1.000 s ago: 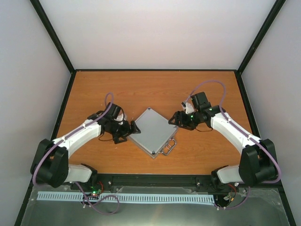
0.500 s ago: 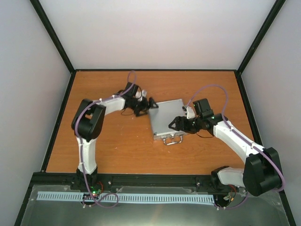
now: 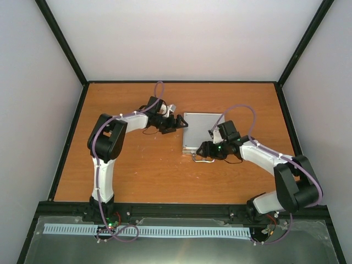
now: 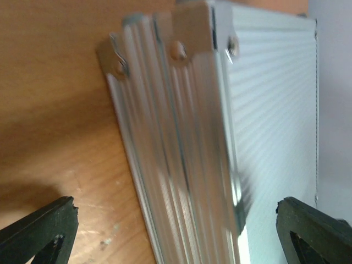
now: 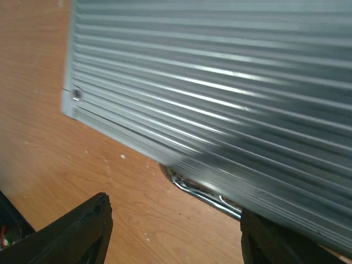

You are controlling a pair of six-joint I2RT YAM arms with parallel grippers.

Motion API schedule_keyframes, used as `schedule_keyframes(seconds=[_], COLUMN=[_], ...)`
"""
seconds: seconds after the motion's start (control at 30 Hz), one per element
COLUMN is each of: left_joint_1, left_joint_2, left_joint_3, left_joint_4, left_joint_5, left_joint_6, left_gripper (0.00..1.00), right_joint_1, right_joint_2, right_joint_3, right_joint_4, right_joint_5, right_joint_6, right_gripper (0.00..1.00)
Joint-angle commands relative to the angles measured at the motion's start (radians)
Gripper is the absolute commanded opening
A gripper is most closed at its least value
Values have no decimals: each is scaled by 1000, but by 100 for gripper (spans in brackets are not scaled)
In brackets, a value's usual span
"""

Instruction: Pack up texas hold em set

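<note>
Silver case (image 3: 203, 131) is shut and flat on the table (image 3: 137, 165), centre-right. Left gripper (image 3: 181, 122) is released at the case's left edge. Right gripper (image 3: 203, 149) is released over the near handle (image 3: 202, 159). Likely squaring the case: push evenly and don't snag the handle.

Overhead, 2 wrist close-ups: shared case (image 3: 201, 131)

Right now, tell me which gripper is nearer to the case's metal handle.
Right. The right gripper is at the handle on the near edge of the case; the left gripper is by its far left corner.
</note>
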Motion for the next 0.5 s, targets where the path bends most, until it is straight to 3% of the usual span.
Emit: schedule_keyframes(seconds=[0.0, 0.2, 0.47], left_joint_1=[-32, -60, -82], left_joint_2=[-34, -72, -90], left_joint_3=[-14, -51, -66], left_joint_4=[-26, -128, -232], left_joint_5=[106, 132, 137], left_joint_6=[42, 77, 135], left_gripper=[99, 98, 82], right_joint_1=[11, 31, 34], right_joint_2=[76, 79, 141], right_joint_3=[24, 13, 6], right_joint_4=[57, 40, 78], right_joint_5=[84, 151, 187], right_joint_6=[-16, 7, 8], right_gripper=[64, 62, 62])
